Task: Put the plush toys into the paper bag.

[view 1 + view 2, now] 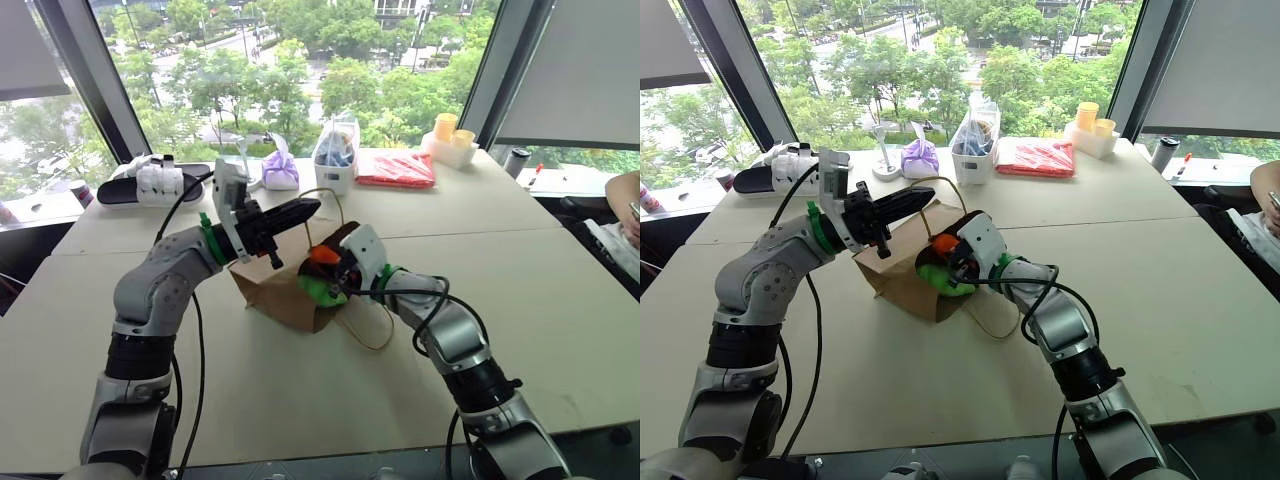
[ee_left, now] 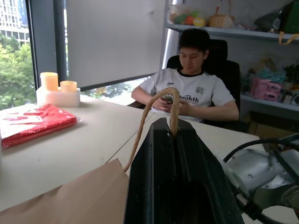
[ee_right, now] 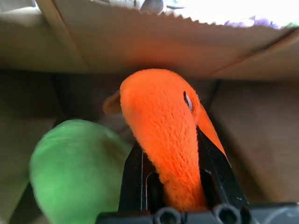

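The brown paper bag (image 1: pixel 272 283) lies tipped on the table with its mouth facing my right arm. My left gripper (image 1: pixel 306 208) is shut on one cord handle (image 2: pixel 161 100) and holds that side of the bag up. Pinched between the fingers of my right gripper (image 1: pixel 332 264) is the orange plush toy (image 3: pixel 163 126), which sits right at the bag's mouth. The green plush toy (image 3: pixel 74 163) lies just beside it in the opening (image 1: pixel 322 291). The bag's other handle (image 1: pixel 375 332) trails loose on the table.
Along the far edge by the window stand a purple cloth pouch (image 1: pixel 279 171), a clear plastic bag with blue contents (image 1: pixel 335 152), a red packet (image 1: pixel 396 168) and yellow cups (image 1: pixel 450 133). A person (image 2: pixel 189 88) sits at the table's right side.
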Controlling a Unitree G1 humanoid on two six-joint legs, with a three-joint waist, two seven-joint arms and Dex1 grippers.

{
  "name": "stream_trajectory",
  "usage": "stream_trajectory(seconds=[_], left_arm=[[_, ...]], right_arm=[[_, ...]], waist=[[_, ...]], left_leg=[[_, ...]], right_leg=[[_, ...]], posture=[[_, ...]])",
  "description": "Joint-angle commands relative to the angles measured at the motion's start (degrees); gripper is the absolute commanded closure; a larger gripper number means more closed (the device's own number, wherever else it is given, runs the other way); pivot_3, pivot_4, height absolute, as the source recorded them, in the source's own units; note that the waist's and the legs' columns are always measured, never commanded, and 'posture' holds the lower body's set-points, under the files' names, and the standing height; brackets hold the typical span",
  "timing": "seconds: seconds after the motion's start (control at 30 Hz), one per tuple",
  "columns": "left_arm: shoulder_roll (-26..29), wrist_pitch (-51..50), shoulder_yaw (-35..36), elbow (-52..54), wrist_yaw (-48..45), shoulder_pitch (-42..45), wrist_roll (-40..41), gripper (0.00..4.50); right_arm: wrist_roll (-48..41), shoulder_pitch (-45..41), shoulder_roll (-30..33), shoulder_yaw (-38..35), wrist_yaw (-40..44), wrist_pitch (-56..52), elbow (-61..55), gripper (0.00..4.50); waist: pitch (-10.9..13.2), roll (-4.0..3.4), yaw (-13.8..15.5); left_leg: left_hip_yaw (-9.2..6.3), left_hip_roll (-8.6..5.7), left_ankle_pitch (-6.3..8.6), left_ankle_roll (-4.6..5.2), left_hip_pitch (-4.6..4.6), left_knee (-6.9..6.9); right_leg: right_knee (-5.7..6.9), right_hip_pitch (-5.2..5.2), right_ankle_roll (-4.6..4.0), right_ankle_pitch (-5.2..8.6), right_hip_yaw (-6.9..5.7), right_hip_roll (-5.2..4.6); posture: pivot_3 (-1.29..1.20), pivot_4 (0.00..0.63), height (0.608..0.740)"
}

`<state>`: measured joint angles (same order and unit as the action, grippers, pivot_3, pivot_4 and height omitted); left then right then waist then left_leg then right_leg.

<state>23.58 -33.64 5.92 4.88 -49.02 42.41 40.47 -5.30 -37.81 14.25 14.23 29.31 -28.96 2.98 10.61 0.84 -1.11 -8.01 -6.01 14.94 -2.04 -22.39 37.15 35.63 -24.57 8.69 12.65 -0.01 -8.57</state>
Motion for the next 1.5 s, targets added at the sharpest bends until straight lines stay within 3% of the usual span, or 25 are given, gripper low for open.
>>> stream_trajectory(seconds=[0.03, 0.1, 0.17, 0.3, 0.47, 0.67, 0.9, 1.13, 1.23, 1.43, 1.47, 1.5], left_arm=[[0.6, -0.3, 1.4, 2.5, 0.2, 0.0, 1.5, 4.50], [0.6, -0.4, 1.3, 2.6, 0.4, 0.0, 1.6, 4.50], [0.6, -0.5, 1.4, 2.6, 0.7, 0.1, 1.6, 4.50], [0.7, -0.4, 1.4, 2.6, 0.8, 0.0, 1.5, 4.50], [0.6, 0.2, 1.5, 1.7, 0.5, -0.1, 1.1, 4.50], [0.4, 2.1, 1.6, -1.5, -0.1, 1.4, 0.0, 4.50], [-0.1, 3.6, 1.2, -3.0, -0.1, 2.3, -0.3, 4.50], [-0.1, 3.8, 0.9, -2.7, 0.1, 2.1, -0.4, 4.50], [-0.2, 3.8, 0.7, -2.1, 0.3, 1.6, -0.5, 4.50], [-0.2, 3.8, 0.8, -1.8, 0.7, 1.4, -0.6, 4.50], [-0.2, 3.8, 0.8, -1.7, 0.8, 1.4, -0.6, 4.50], [-0.2, 3.8, 0.8, -1.6, 0.8, 1.3, -0.6, 4.50]], right_arm=[[0.5, -3.7, -2.3, -0.7, 0.2, 4.8, 5.1, 4.03], [0.9, -5.1, -3.5, -1.2, -0.4, 6.7, 8.8, 3.18], [1.0, -5.8, -3.9, -1.3, -0.1, 7.5, 9.9, 2.05], [0.2, -4.8, -2.4, -1.6, 1.3, 5.8, 5.6, 0.07], [-2.5, 1.4, 6.1, -4.4, 6.1, -0.6, -8.5, 0.07], [-12.1, 13.9, 16.1, -14.9, 9.8, -14.0, -26.1, 0.07], [-8.3, 22.2, 17.0, -11.8, 7.9, -9.4, -19.2, 0.07], [-4.2, 20.3, 14.4, -9.2, 4.4, -4.4, -10.8, 0.07], [-3.6, 19.5, 13.5, -8.6, 4.3, -3.2, -9.1, 0.88], [-4.0, 17.8, 12.9, -8.3, 4.7, -3.5, -8.5, 4.07], [-4.1, 17.5, 13.0, -8.4, 4.8, -3.7, -8.6, 4.43], [-4.5, 17.2, 13.0, -8.7, 4.9, -4.1, -8.8, 4.43]], waist=[[0.0, 0.00, -0.1], [0.0, 0.00, -0.1], [0.0, 0.00, -0.1], [0.0, 0.00, 0.0], [0.0, 0.00, 0.4], [0.0, 0.00, 0.4], [0.0, 0.01, 0.2], [0.0, 0.01, 0.3], [0.0, 0.01, 0.3], [0.0, 0.01, 0.3], [0.0, 0.01, 0.3], [0.0, 0.01, 0.3]], left_leg=[[0.00, 0.00, 0.00, 0.00, 0.00, 0.00], [0.00, 0.00, -0.01, -0.01, 0.01, 0.01], [-0.01, 0.01, -0.01, -0.02, 0.01, 0.01], [-0.01, 0.00, -0.01, -0.02, 0.00, 0.00], [-0.04, -0.03, 0.00, 0.00, -0.03, 0.01], [-0.02, -0.01, 0.02, 0.03, -0.04, -0.01], [0.04, 0.00, 0.21, 0.37, 0.03, 0.03], [0.03, -0.01, 0.09, 0.15, 0.02, 0.07], [0.03, 0.00, 0.04, 0.08, 0.03, 0.06], [0.02, -0.01, 0.04, 0.07, 0.02, 0.07], [0.02, -0.01, 0.04, 0.07, 0.03, 0.07], [0.02, -0.01, 0.04, 0.07, 0.02, 0.07]], right_leg=[[0.00, 0.00, 0.00, 0.00, 0.00, 0.00], [0.01, 0.00, 0.00, 0.00, 0.00, 0.01], [0.03, -0.01, 0.00, 0.00, 0.00, 0.02], [0.02, -0.02, 0.00, 0.00, 0.00, 0.01], [-0.01, 0.00, 0.00, 0.00, 0.00, -0.01], [-0.07, 0.02, 0.01, 0.00, 0.00, 0.00], [-0.06, 0.08, 0.00, 0.00, 0.00, 0.01], [-0.07, 0.10, 0.00, 0.00, 0.01, -0.01], [-0.07, 0.10, 0.00, 0.00, 0.00, 0.01], [-0.07, 0.11, 0.00, 0.00, 0.01, 0.00], [-0.07, 0.11, 0.00, 0.00, 0.01, 0.00], [-0.07, 0.11, 0.00, 0.00, 0.01, 0.00]], posture=[[0.00, 0.150, 0.740], [0.00, 0.150, 0.740], [0.00, 0.150, 0.740], [0.00, 0.150, 0.740], [0.00, 0.150, 0.740], [0.00, 0.150, 0.740], [0.00, 0.150, 0.740], [0.00, 0.150, 0.740], [0.00, 0.150, 0.740], [0.00, 0.150, 0.740], [0.00, 0.150, 0.740], [0.00, 0.150, 0.740]])
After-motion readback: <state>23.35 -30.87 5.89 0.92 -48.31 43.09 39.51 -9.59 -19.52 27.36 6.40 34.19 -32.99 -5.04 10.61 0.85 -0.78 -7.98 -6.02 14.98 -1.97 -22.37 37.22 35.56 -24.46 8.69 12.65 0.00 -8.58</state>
